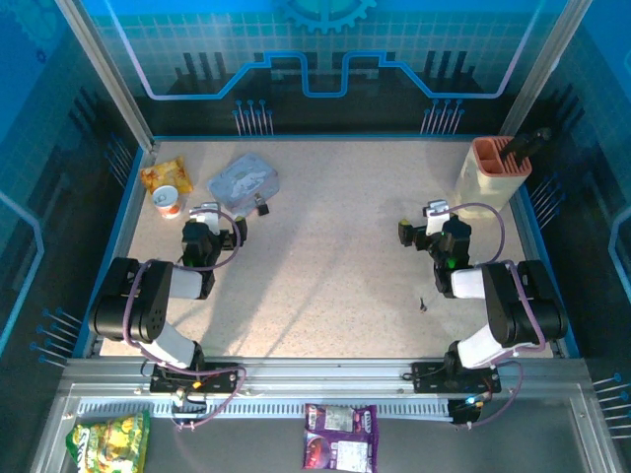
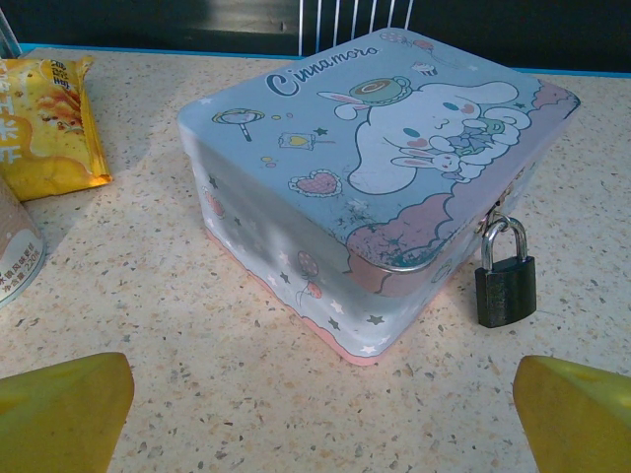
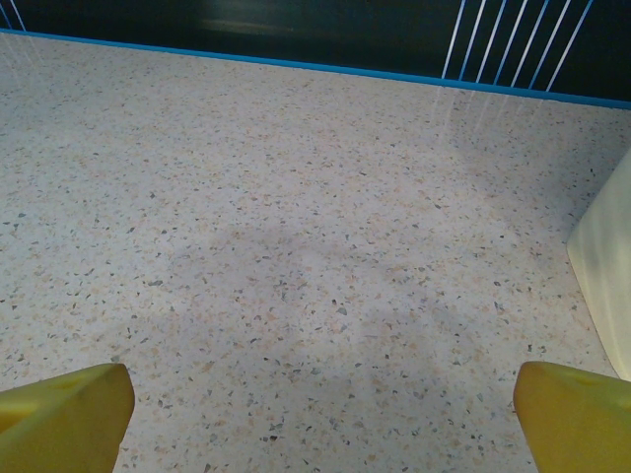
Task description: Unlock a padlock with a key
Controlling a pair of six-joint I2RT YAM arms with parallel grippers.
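Hanging from the hasp of a tin [image 2: 375, 148], the padlock [image 2: 506, 274] is seen just ahead and to the right of the left hand [image 2: 320, 404]. Its body is rested on the table [image 2: 197, 335], and the lid is thus kept shut. The key [image 1: 422, 304] is seen lying loose on the table behind the right hand [image 3: 320, 404], nearer that arm's base, probably so that it can be fetched from that side. Both hands are spread fully wide, and nothing is held or touched by either.
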